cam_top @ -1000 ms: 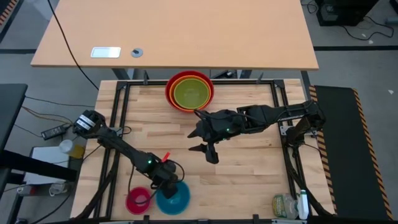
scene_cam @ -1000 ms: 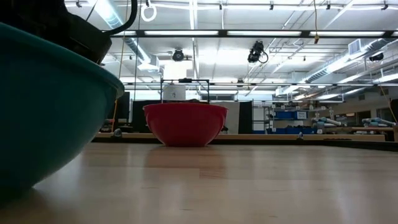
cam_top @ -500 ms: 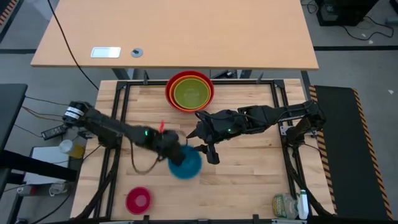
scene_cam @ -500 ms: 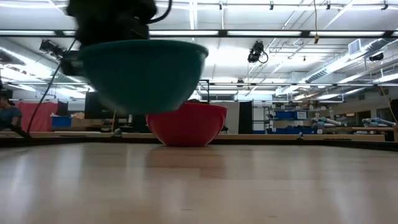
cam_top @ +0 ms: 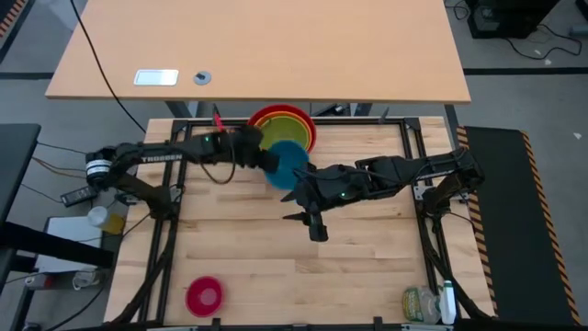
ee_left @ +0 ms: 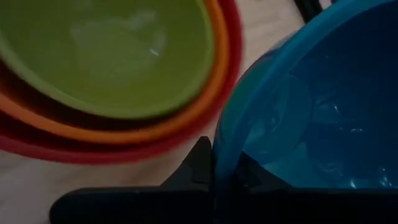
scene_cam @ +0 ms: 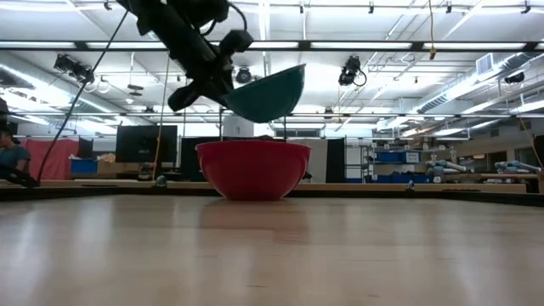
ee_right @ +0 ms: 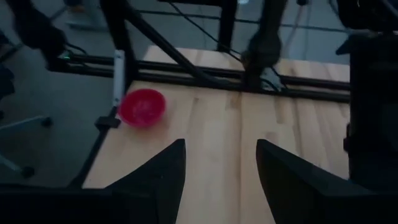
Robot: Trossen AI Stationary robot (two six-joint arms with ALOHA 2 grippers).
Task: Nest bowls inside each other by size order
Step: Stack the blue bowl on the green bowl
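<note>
The red, orange and lime green bowls stand nested at the table's far edge; the low view shows the red bowl. My left gripper is shut on the blue bowl, which hangs in the air over the stack's near side. The pink bowl stands on its base at the near left and shows in the right wrist view. My right gripper hovers open and empty at the table's middle, just near of the blue bowl. My left gripper holds the blue bowl by its rim, on the side toward the table's left. One finger is outside the wall and the other inside. The fingers come from the table's left. The bowl is lifted clear and tilted, its held side lower.
A black metal frame runs around the wooden table top. Bottles stand at the near right corner. Bare wood lies between the pink bowl and my right gripper. A second table stands beyond the far edge.
My left gripper has carried the blue bowl from the near left, beside the pink bowl, up and across the table toward the far edge, to the nested stack. The bowl has been lifted clear and now hangs tilted. The pink bowl has stayed in place.
</note>
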